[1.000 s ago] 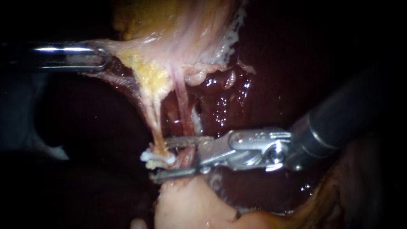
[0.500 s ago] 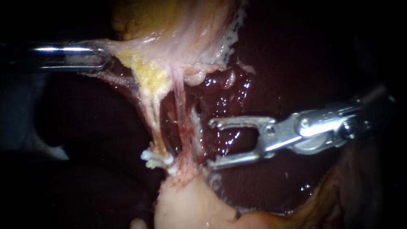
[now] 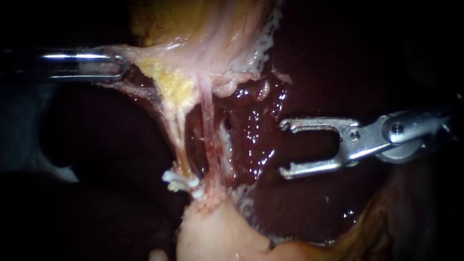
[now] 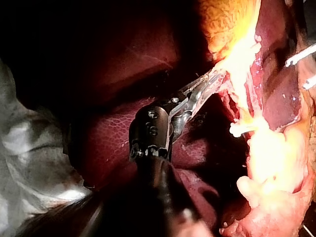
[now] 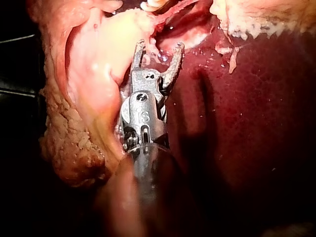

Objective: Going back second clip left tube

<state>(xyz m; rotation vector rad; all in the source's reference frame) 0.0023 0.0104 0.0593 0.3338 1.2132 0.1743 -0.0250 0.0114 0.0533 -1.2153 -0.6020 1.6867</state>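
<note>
Now the left tube (image 3: 178, 145) hangs taut from the fat (image 3: 169, 84) down to its lower end, where the white clip (image 3: 180, 181) sits across it, just beside the right tube (image 3: 208, 130). Whether that white is one clip or two we cannot tell. What has changed is our right instrument (image 3: 284, 149). A second ago its jaws straddled the tubes at the clip's level, and half a second ago they had drawn off sideways. They now stand well clear over the liver (image 3: 253, 140), wide apart and empty. Tubes and clip have not shifted against what surrounds them, so the withdrawal seems to have dragged nothing along. Our left instrument (image 3: 115, 65) has not moved, and its jaws are clamped on the pale tissue (image 3: 145, 53), keeping the tubes stretched. We judge the retreat nearly done. What is left is to carry on out along the same line without brushing the liver.
</note>
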